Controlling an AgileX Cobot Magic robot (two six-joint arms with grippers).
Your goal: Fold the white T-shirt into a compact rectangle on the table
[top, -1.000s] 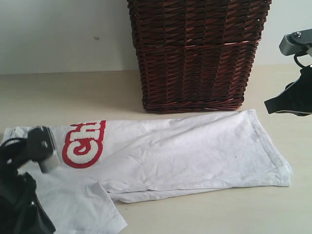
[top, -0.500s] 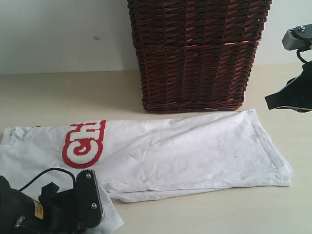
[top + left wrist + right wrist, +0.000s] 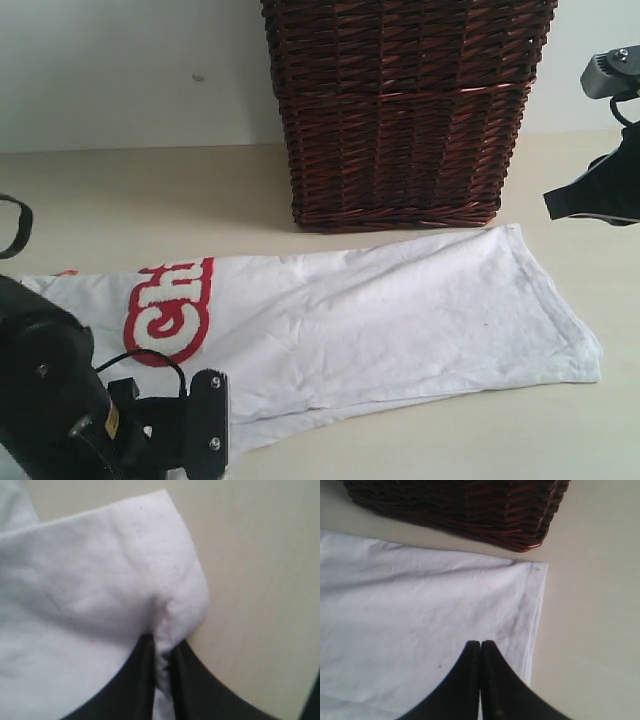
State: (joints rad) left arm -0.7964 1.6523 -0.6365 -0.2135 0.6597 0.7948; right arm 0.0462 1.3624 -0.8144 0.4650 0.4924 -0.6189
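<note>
**Left claw has the near flap: carry it low and lay it flat**

- The table [image 3: 150, 190]: pale, bare around the cloth, so there is room to fold.
- The white T-shirt [image 3: 380, 320] lies flat across the middle of the exterior view, from 9 to 3 o'clock. It is already narrowed to a long band, with the red lettering [image 3: 165, 310] at the 9 o'clock end and the hem at 3.
- The wicker basket [image 3: 400, 110] is at 12 o'clock, just beside the shirt's far edge. Don't drag cloth into it.
- Right gripper [image 3: 480, 644]: jaws together, nothing in them. It hangs over the hem end at about 2–3 o'clock, clear of the cloth.
- Left gripper [image 3: 161, 647], at 7 o'clock: jaws clamped on a bunch of the shirt's stitched edge. It's probably the sleeve cuff, but the wrist view is too tight to be sure.

To do this step well, in my judgement:
- Lift only enough to clear the layer below.
- Sweep the flap toward 12–1 o'clock so it lands on the band, square to the long edge.
- The bite is thick and deep between the fingers, but still move slowly or it may slip.
- Let go only once the flap lies flat.
</note>
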